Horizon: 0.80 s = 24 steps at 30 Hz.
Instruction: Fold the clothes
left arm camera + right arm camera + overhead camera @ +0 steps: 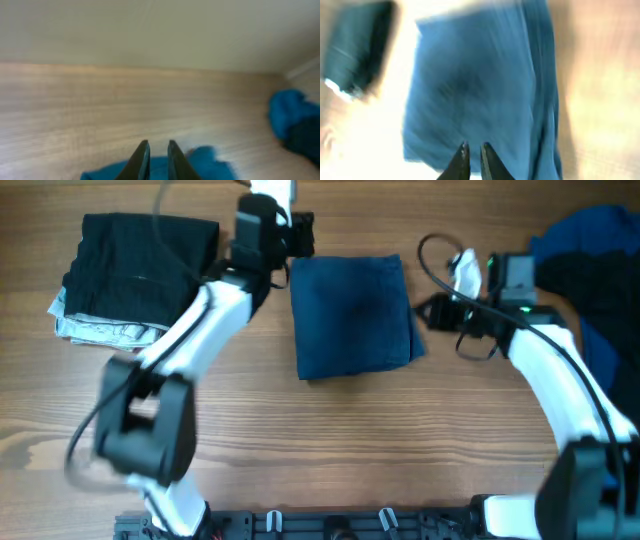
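Trousers (352, 315), navy, folded square mid-table overhead; judged advice: withdraw both arms straight up, sparing edges. Left wrist: left gripper (158, 162) narrowly parted, empty. Right wrist: right gripper (472, 162) likewise, over fabric

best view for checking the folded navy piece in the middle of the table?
Overhead. The folded navy garment shows whole there, a neat rectangle between both arms, all four edges visible. The right wrist view shows most of it, but blurred and cut off at the frame bottom. The left wrist view catches only a blue sliver behind its fingers.
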Motion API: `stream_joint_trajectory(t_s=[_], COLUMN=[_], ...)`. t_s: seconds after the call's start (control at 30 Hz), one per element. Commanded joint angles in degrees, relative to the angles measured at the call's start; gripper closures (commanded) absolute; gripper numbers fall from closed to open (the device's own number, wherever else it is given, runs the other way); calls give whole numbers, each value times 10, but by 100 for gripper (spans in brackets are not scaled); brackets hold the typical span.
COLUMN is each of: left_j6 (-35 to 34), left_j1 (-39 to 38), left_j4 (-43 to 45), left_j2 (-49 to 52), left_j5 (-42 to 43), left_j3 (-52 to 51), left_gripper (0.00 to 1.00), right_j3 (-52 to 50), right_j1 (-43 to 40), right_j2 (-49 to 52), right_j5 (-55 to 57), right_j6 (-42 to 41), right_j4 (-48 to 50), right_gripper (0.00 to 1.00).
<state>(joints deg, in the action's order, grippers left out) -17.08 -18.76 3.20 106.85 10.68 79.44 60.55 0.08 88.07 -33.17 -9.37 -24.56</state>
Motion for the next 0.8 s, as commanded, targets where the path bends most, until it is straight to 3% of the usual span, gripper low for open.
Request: stream_joint_trajectory(t_s=[0.0,0.13,0.27,0.4,0.5,0.6,0.77], left_j6=[-3,-48,-50,-61,-61,-61,-61], left_j1=[1,1,0,-4,-6,-8,-22], left_j4=[-127,-283,-377,-389,-399,-411,-420], left_j2=[-54,-51,-31,0,19,37,82], left_j5=[-2,15,31,96,99,101,101], left_j3=[1,1,0,-7,-12,-17,-18], left_gripper=[81,84,89,90,90,90,92], right_j3=[9,9,9,9,9,9,10], right_j1=[6,15,33,53,57,57,59], right_j2=[-16,22,100,201,269,327,387], right_j5=[0,-3,-3,1,7,40,55], right_j6=[-31,-29,-31,-31,-49,-103,-109], right_j4=[62,140,253,390,469,517,561], right_gripper=[89,85,85,85,85,86,89])
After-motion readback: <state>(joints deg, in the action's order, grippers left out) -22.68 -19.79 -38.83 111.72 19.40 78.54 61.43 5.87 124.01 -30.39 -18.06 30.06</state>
